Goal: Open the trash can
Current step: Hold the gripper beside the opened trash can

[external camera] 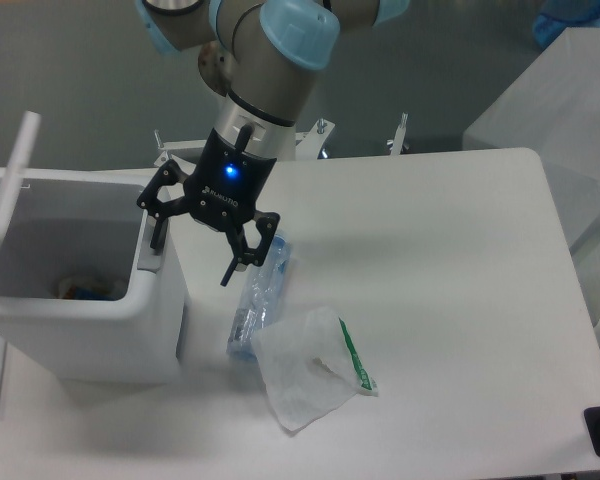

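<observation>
The trash can (80,310) sits at the left end of the table (450,300), and its lid (8,190) stands tilted up along the far left edge, so the inside is on show, with a few bits of rubbish lying at the bottom. The end effector (192,250) hangs over the can's right rim, fingers spread apart and gripping nothing, a blue light glowing on its black body. One fingertip is down at the grey push tab (150,250) on the rim; whether it touches is hard to say. Just right of the can lies a clear bottle (258,300), and a clear plastic bag (305,370) with a green strip overlaps its near end.
</observation>
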Available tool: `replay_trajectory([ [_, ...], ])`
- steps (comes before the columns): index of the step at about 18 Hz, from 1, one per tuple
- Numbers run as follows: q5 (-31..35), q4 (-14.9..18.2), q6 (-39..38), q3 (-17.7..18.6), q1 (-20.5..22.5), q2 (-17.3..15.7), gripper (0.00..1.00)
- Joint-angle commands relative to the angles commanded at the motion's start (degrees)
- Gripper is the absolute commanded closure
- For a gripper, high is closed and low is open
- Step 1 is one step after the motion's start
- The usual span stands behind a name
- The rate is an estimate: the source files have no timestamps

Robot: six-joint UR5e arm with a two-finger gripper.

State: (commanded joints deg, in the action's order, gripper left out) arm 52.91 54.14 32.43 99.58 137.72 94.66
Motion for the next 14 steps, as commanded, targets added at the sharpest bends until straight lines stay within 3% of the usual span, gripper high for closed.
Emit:
replay_trajectory([
  [9, -0.18, 0.00, -0.18, -1.31, 0.17, 0.09, 0.00],
  [14, 0.00, 0.00, 0.26, -2.55, 2.98, 0.87, 0.00],
])
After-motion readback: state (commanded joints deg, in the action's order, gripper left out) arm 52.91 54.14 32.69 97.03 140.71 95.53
